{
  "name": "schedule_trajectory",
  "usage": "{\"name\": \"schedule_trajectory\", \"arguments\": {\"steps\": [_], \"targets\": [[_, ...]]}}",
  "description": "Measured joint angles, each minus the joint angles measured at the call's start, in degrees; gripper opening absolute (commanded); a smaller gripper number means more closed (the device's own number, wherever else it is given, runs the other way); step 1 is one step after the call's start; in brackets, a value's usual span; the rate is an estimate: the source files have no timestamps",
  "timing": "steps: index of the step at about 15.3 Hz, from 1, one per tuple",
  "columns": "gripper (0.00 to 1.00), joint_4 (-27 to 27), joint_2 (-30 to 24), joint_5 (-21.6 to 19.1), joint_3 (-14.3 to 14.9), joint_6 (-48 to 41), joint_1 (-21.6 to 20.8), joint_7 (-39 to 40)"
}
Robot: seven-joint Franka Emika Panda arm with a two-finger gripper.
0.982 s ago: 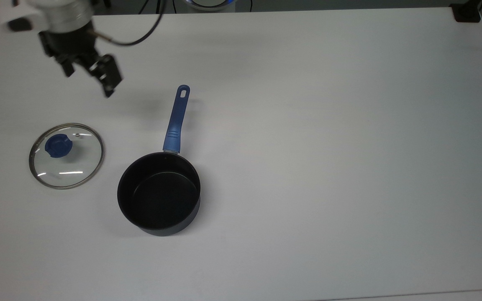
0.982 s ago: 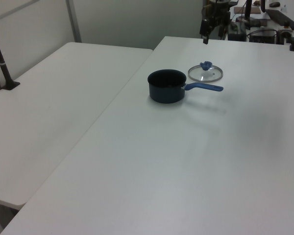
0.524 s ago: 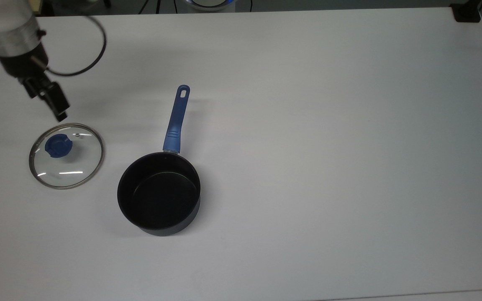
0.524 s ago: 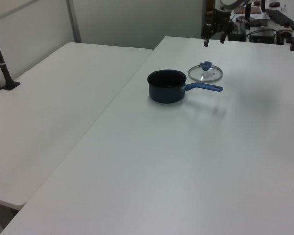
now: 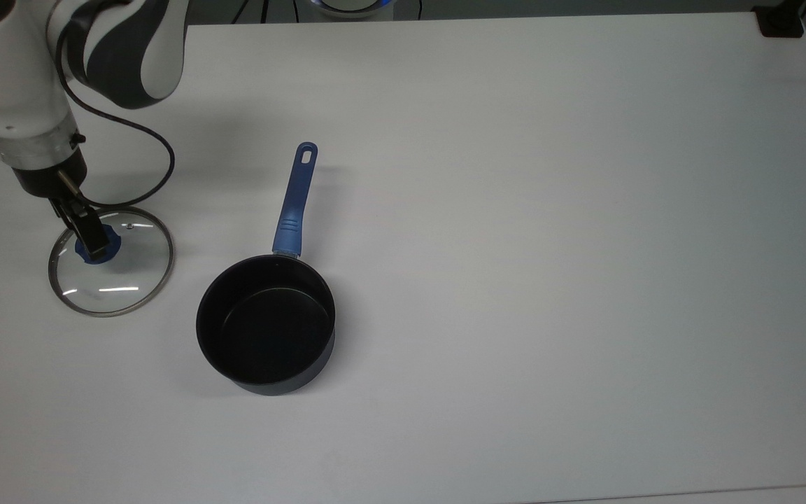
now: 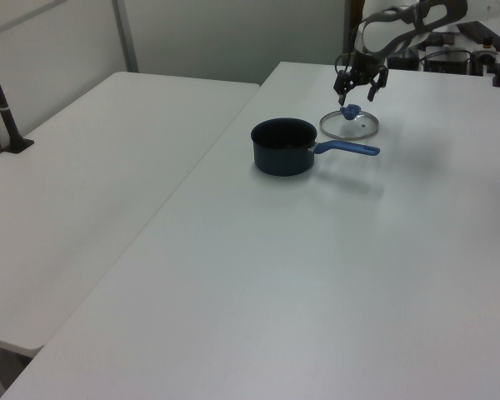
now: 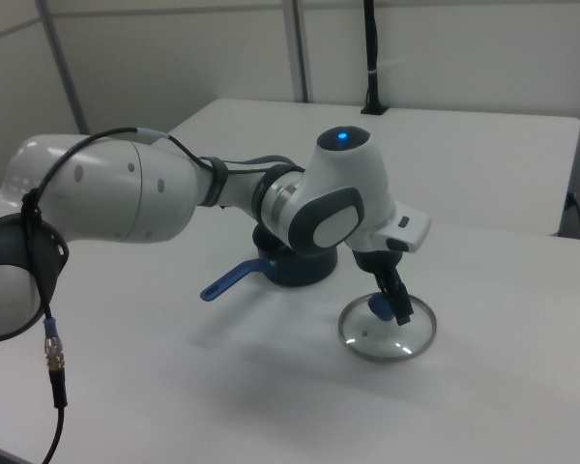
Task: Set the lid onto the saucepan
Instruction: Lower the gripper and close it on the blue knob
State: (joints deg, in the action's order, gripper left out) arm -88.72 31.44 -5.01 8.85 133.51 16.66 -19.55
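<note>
The lid [image 5: 123, 280], clear glass with a metal rim, lies flat on the white table at the top view's left. My gripper [image 5: 93, 241] hangs open right over the lid's blue knob [image 5: 112, 242]. In the left view the gripper [image 6: 356, 98] has one finger on each side, just above the knob [image 6: 348, 111]. The saucepan [image 5: 266, 323], black with a blue handle [image 5: 296, 199], stands empty to the right of the lid in the top view. In the right view the gripper [image 7: 398, 307] is at the lid [image 7: 391, 338], and the arm hides much of the saucepan [image 7: 292, 272].
A black cable [image 5: 158, 168] loops from the wrist over the table behind the lid. A black clamp [image 5: 781, 24] sits at the table's far right corner in the top view. A second white table [image 6: 92, 167] with a dark post [image 6: 4, 108] adjoins in the left view.
The gripper has moved left and then down over the last second, from high behind the lid to just over its blue knob. Lid and saucepan have not moved.
</note>
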Motion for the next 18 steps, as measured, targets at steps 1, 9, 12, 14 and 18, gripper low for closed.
{"name": "schedule_trajectory", "arguments": {"steps": [1,9,12,14,18], "targets": [[1.00,0.0,0.3,0.0,0.0,0.3,-0.1,-0.1],[0.99,0.2,1.6,0.0,-0.4,1.1,-0.6,-0.1],[0.72,0.4,1.6,0.0,-0.4,1.1,-0.7,-0.1],[0.52,0.4,1.6,0.5,-0.5,1.1,-0.7,-0.1],[0.41,0.7,1.6,1.2,-0.5,1.1,-0.7,-0.1]]}}
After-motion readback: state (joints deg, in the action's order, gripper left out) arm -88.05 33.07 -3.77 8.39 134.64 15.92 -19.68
